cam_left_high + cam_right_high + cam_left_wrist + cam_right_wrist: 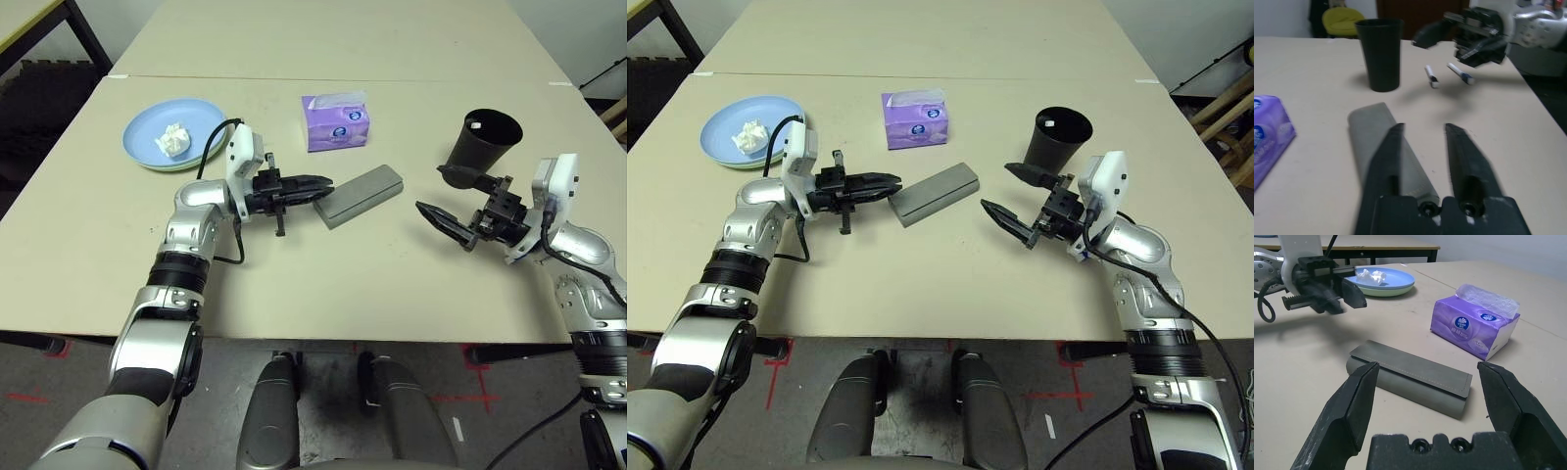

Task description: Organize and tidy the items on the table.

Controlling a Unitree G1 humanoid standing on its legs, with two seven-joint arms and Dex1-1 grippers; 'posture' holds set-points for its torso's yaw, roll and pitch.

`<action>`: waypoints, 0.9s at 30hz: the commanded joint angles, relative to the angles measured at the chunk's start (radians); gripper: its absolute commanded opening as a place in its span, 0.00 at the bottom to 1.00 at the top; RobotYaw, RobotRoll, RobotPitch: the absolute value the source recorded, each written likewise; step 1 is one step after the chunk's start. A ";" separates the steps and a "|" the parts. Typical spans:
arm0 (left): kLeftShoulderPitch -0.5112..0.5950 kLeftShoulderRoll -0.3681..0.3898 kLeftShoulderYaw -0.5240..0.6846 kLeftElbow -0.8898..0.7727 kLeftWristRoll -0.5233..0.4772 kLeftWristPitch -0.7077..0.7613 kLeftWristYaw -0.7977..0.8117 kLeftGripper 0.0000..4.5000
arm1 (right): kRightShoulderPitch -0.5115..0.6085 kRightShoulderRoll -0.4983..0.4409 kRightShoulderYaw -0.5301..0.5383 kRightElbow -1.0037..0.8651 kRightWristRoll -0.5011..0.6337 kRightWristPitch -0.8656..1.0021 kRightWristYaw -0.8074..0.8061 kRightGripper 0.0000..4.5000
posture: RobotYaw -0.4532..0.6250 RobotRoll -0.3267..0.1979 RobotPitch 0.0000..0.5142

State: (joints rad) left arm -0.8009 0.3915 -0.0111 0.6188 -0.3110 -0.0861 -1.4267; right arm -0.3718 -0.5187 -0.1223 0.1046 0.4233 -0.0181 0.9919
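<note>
I'm looking down on a smooth, matte beige table [88,255] with a thin seam across its far part and dark floor beyond the near edge. At far left sits a light blue round plate [147,127] stacked on a pale green one [167,164], of which I see just a sliver of rim, with a crumpled white tissue wad [173,139] resting on top. My left gripper [318,186] reaches level across the table, its two tapered black fingers parted a little above the near end of the grey glasses case [362,194] and released, holding nothing. The case is a flat, long, felt-like pouch with a stitched flap, lying shut at mid-table. Behind it stands the soft purple tissue box [336,121], a tissue puffing from its top. To the right, the black cup [482,139], a plain tapered cylinder, stands upright. My right gripper [446,199] hovers just in front of the cup, jaws spread wide and empty, pointing toward the case. Two white pens [1449,74] lie beside the cup.
</note>
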 commanded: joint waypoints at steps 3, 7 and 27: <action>0.031 0.002 -0.024 -0.011 -0.011 -0.061 -0.094 0.79 | 0.001 -0.011 -0.004 -0.004 0.008 0.011 0.005 1.00 | 0.50 0.62 0.37; 0.019 0.002 -0.035 0.018 0.010 -0.084 -0.105 0.99 | -0.001 -0.022 -0.011 -0.017 0.011 0.021 0.004 1.00 | 0.49 0.62 0.38; 0.026 -0.026 -0.055 0.040 0.014 -0.129 -0.120 0.99 | -0.081 -0.409 0.146 -0.033 -0.168 0.265 0.182 1.00 | 0.48 0.62 0.37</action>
State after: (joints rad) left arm -0.7801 0.3632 -0.0530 0.6520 -0.3112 -0.1990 -1.5416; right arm -0.4466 -0.9013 -0.0021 0.0572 0.2981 0.2797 1.1370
